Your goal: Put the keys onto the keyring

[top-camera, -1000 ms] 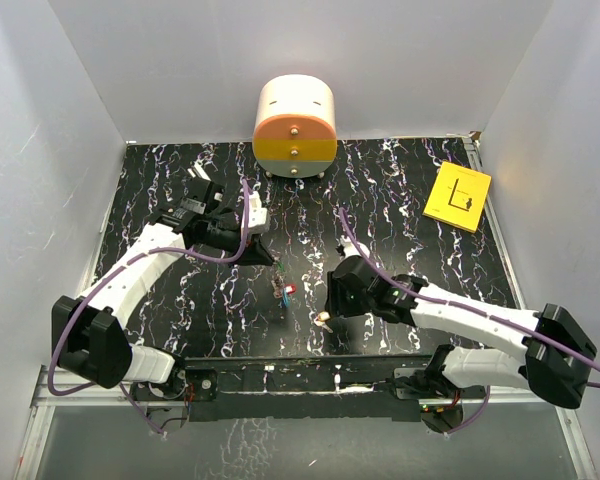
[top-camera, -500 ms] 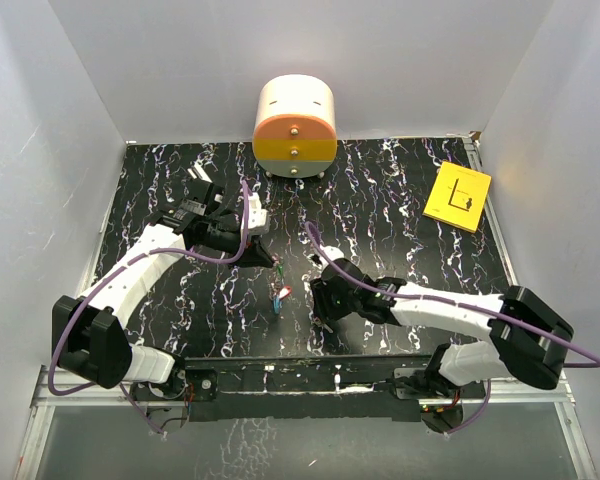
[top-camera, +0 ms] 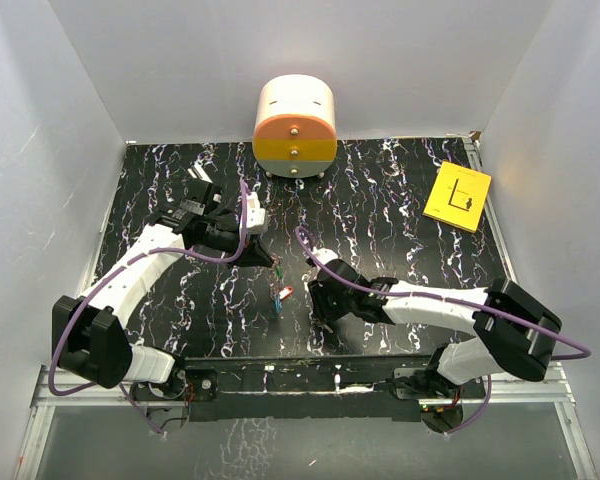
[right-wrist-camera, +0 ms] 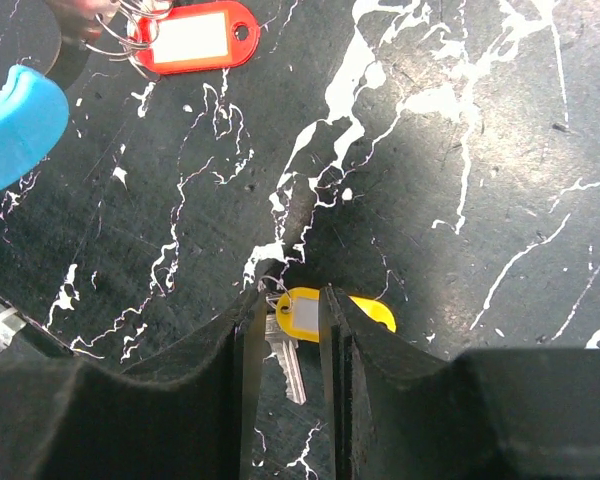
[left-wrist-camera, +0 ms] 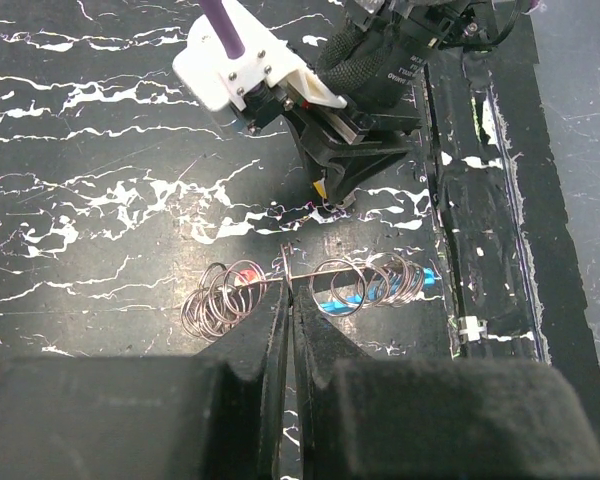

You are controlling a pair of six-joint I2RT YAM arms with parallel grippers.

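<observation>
Pick-up step: left pincer [left-wrist-camera: 285, 285] pinching the keyring [left-wrist-camera: 335, 270], right pincer [right-wrist-camera: 290, 298] narrowly spread astride the yellow-tagged key [right-wrist-camera: 300, 312] (flat on the worktop [right-wrist-camera: 480, 150]); next, nip it cleanly, then thread

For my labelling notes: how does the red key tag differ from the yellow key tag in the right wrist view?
The red key tag sits at the view's top, away from the right gripper's fingers; the yellow key tag sits between them. The red key tag joins a cluster of rings; the yellow key tag has a silver key beside it. Both have a white label window.
</observation>
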